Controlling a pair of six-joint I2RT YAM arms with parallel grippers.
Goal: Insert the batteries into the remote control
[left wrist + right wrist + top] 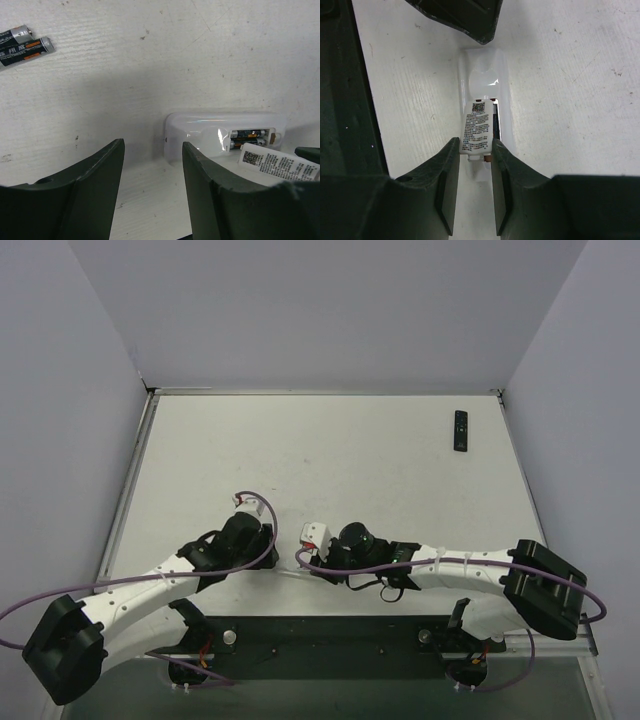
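Note:
The white remote control [210, 131] lies on its face with its battery bay open. Two dark batteries [248, 137] sit side by side in the bay. Two more batteries [24, 46] lie loose on the table at the far left of the left wrist view. My right gripper [473, 146] is shut on the near end of the labelled white battery cover [478, 126], held over the bay. My left gripper [152, 145] is open and empty, its right finger [205, 185] just beside the remote's rounded end.
A second, black remote [461, 430] lies far off at the back right of the table [330, 450]. Grey walls enclose the table at the back and both sides. Both arms meet near the table's front middle around the white remote [316, 534].

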